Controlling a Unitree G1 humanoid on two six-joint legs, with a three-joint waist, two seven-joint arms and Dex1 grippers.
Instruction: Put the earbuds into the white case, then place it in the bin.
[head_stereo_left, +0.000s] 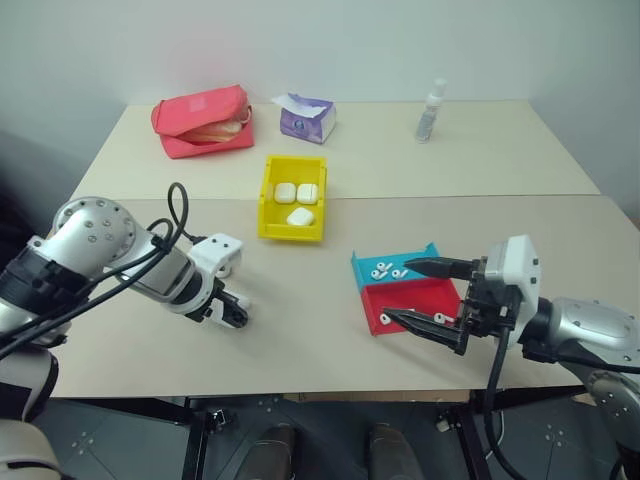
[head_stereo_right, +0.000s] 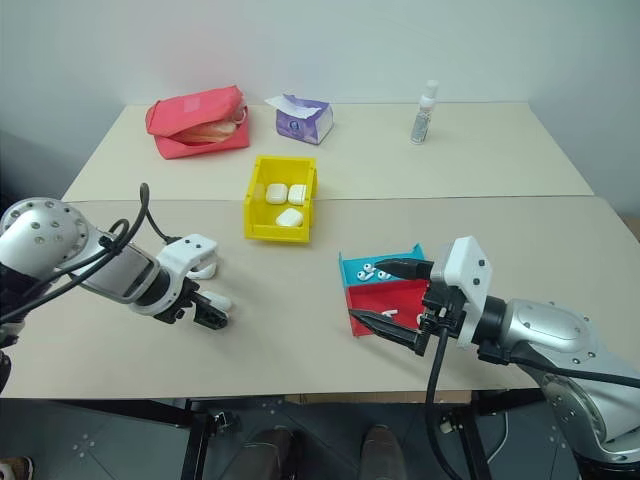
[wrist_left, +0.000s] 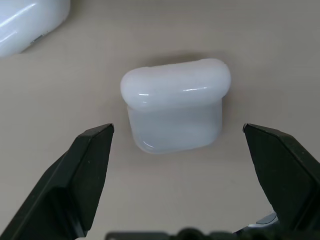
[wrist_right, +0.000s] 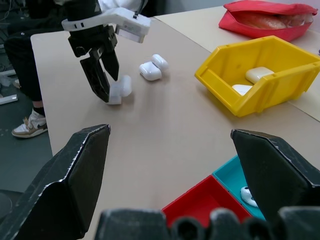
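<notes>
- Your white case (wrist_left: 174, 111) lies closed on the table, glossy and rounded, lid end away from the fingers.
- Your earbuds (head_stereo_left: 385, 269) sit loose in the teal tray, tiny and white.
- Your bin (head_stereo_left: 292, 197), bright yellow, stands mid-table holding three white cases.

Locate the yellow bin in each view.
Left eye: bin mid-table, left of centre, three white cases inside.
Right eye: bin, same place, slightly further left in the picture.
Left wrist: not in it.
Right wrist: bin, upper right.
Shared landmark: the red pouch behind the bin, also in the right eye and right wrist views.
</notes>
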